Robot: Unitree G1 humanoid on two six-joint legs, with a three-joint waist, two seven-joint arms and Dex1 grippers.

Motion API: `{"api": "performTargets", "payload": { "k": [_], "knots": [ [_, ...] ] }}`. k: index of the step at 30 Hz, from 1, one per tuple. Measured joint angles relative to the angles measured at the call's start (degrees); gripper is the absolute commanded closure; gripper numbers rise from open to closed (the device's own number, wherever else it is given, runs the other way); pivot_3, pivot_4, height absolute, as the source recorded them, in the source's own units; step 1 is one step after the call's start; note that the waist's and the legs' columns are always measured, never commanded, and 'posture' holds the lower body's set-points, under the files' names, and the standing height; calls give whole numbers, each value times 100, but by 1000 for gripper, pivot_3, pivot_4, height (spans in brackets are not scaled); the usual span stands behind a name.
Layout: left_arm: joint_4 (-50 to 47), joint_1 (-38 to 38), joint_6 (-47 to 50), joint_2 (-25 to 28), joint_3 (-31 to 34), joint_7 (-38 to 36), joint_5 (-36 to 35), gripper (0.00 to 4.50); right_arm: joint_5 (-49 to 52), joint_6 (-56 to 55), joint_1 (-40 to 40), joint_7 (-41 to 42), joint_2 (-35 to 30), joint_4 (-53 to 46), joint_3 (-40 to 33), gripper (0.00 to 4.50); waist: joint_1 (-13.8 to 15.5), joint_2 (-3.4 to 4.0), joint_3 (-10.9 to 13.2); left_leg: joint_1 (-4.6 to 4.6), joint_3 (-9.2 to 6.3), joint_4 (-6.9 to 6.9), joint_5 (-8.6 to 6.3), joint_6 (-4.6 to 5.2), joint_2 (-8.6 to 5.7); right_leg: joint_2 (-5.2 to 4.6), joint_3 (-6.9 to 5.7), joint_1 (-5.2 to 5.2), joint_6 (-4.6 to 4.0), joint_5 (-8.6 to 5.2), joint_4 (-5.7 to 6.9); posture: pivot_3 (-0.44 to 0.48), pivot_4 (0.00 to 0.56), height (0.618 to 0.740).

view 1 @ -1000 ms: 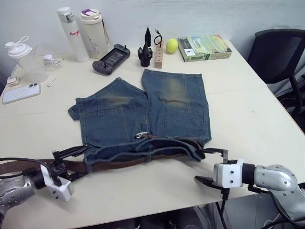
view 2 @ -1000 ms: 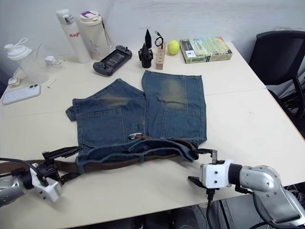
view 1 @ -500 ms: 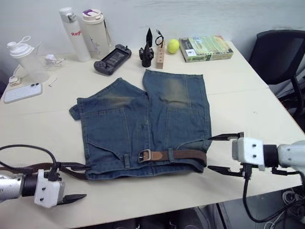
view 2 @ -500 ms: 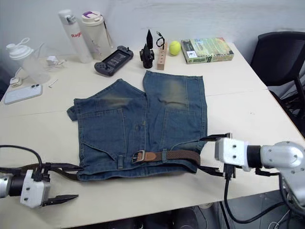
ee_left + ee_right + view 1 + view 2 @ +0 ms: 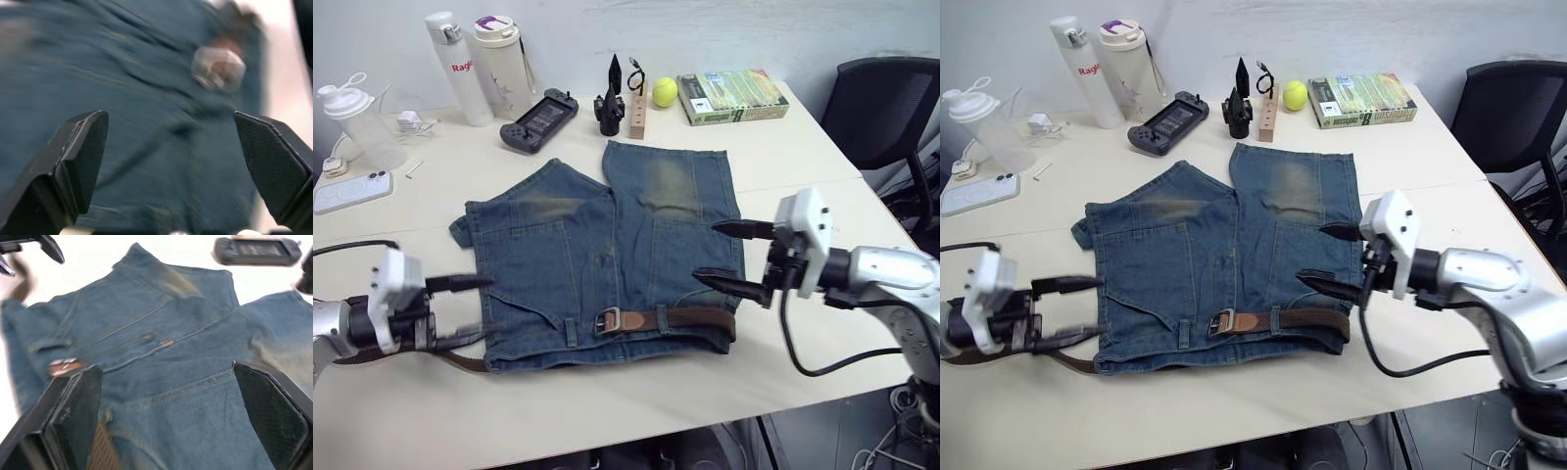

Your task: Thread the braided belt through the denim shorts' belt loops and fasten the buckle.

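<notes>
We see faded blue denim shorts (image 5: 607,259) flat on the table, brown braided belt (image 5: 690,317) along waistband, silver metal buckle (image 5: 609,320) unfastened mid-waist.

A pale table (image 5: 822,211) carries the shorts (image 5: 607,255) at centre frame, waistband nearest the camera. Along the top edge stand three bottles (image 5: 480,64), a game controller (image 5: 539,120), a ball (image 5: 665,92) and a book (image 5: 732,96); a phone (image 5: 352,192) lies at upper left.

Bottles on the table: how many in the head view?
3, all at the table's far left. White insulated bottle with red lettering; beside it a cream tumbler with a purple-topped lid; clear shaker bottle with a loop-handled white lid nearer the left edge, by the phone.
</notes>
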Motion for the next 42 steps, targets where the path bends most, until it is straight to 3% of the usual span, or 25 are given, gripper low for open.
{"api": "performTargets", "payload": {
  "k": [5,11,13,16,19,22,25,31,42],
  "knots": [
    [-886,515,1081,-1071,1378,1485,-492,11,-277,4,-63,-612,678,-202,387,2,-22,-2,0,-2,-1,-1,0,1,-1,-4,5,-2,2,1,-3,0,150,724],
    [-2104,1436,2012,-2094,2610,3121,-1039,11,-629,-107,-148,-742,946,-125,624,2,14,-12,0,-2,-14,6,0,0,-4,-5,16,2,2,1,-17,0,150,724],
    [-2389,1595,2218,-2442,3022,4018,-1217,11,-757,-179,-286,-711,1059,-37,802,2,18,-13,-1,-1,-20,6,0,0,-5,-4,21,4,2,2,-18,0,150,724],
    [-2639,1594,2362,-2800,3310,5320,-1358,11,-897,-288,-462,-622,1125,82,991,2,20,-14,-1,0,-21,5,0,0,-6,-6,24,4,2,2,-20,0,150,724],
    [-3309,1375,2564,-3186,3388,7979,-1412,11,-987,-536,-552,-240,1183,167,1219,2,47,-32,-9,-5,-42,4,-1,1,-10,4,61,10,5,3,-31,0,150,724],
    [-3521,1325,2647,-3230,3353,8917,-1524,11,-953,-617,-531,27,1191,167,1288,2,54,-33,-10,-9,-43,6,0,2,-11,6,64,11,7,4,-36,0,150,724],
    [-3563,1364,2993,-3167,3204,10191,-1900,11,-661,-765,-445,927,1065,236,1364,2,56,-33,-11,-9,-45,7,1,1,-9,13,64,12,7,4,-38,0,150,724],
    [-2834,1198,3192,-2909,3246,10324,-2071,11,-687,-1003,-544,1445,1079,450,1418,2,95,-35,-11,-9,-44,6,2,-4,-5,22,63,9,2,2,-41,0,150,724],
    [-1835,678,3682,-2865,2886,10262,-2130,11,-785,-990,-525,1255,1259,315,1478,2,132,-35,-11,-10,-45,5,-1,-16,-3,22,64,7,2,2,-41,0,150,724]
  ]
}}
